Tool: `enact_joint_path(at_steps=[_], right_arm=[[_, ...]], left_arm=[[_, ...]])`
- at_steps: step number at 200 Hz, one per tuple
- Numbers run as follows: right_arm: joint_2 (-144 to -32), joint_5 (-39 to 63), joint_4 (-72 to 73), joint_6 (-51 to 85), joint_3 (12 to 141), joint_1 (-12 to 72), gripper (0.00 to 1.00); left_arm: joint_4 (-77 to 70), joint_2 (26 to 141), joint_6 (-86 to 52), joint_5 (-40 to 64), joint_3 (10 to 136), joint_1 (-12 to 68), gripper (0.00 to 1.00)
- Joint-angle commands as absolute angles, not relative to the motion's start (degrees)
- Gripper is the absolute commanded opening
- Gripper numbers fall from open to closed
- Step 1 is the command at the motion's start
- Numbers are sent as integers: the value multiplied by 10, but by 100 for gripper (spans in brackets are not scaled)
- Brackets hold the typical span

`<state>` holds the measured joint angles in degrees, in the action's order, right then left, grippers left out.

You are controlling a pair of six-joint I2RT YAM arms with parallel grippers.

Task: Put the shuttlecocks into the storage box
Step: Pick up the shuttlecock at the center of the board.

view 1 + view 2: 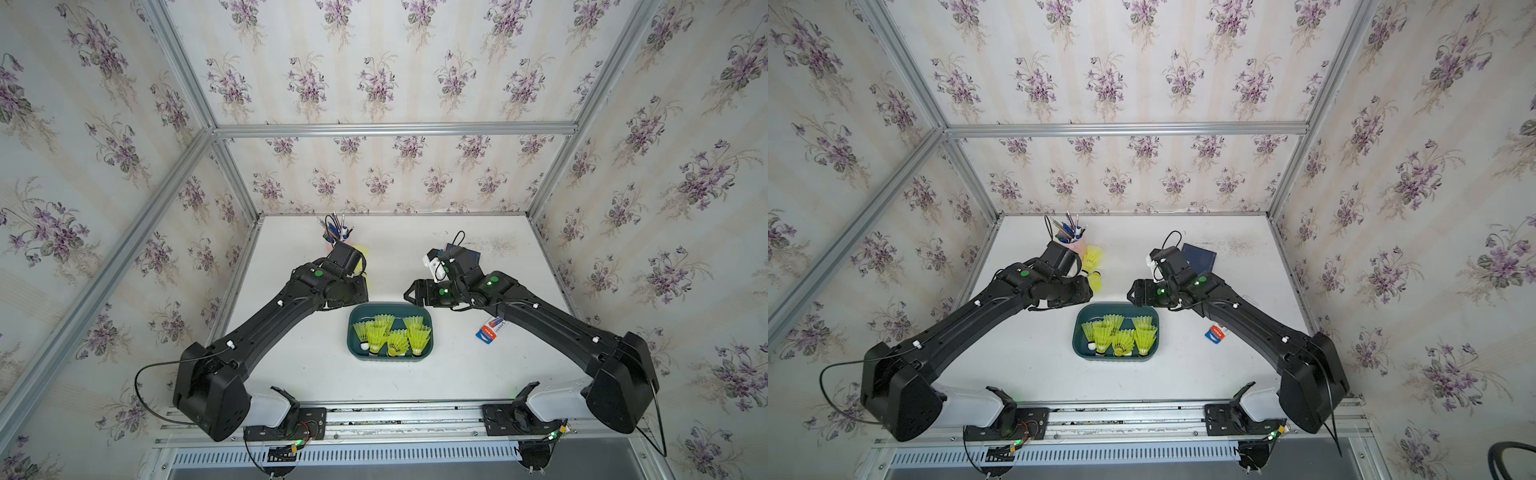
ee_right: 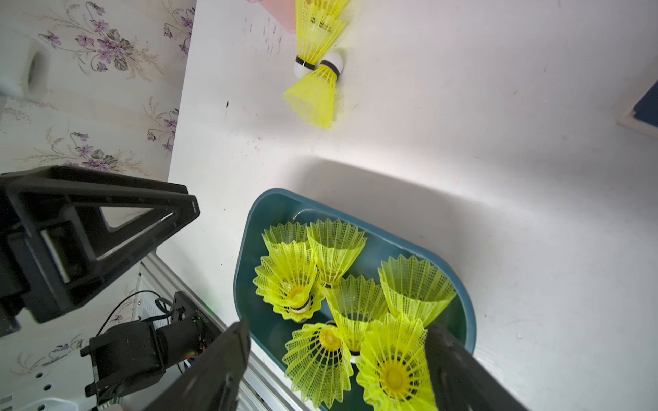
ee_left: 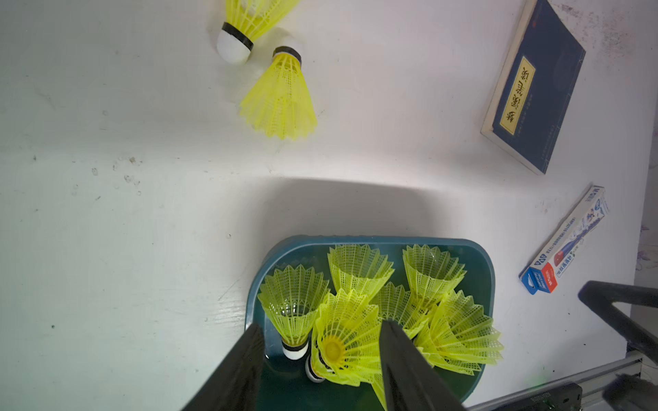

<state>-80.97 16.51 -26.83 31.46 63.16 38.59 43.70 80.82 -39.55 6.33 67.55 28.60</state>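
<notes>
left gripper (image 3: 320, 323), right gripper (image 2: 340, 325), the 2 parted (nothing held), by storage box (image 3: 479, 284), shuttlecocks (image 3: 359, 267) inside

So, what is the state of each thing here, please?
Dark teal plastic storage box: partly filled.
Neon yellow-green plastic shuttlecocks in it: mostly standing, skirts up.
Loose shuttlecocks: lying on the table, outside.
Pink pen cup: upright, holding pens.
Navy book: closed, flat.
Small blue-and-white carton: lying flat.
Left hand: open, empty.
Right hand: open, empty.
</notes>
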Motion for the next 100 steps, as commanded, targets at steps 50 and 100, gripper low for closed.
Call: enact_joint_path(at_steps=[50, 100], right_arm=[[-900, 191, -226, 288, 703, 368, 80], [-985, 226, -200, 282, 775, 364, 83]], left_arm=[[348, 907, -291, 57, 699, 201, 49], [294, 1005, -181, 113, 746, 147, 49]])
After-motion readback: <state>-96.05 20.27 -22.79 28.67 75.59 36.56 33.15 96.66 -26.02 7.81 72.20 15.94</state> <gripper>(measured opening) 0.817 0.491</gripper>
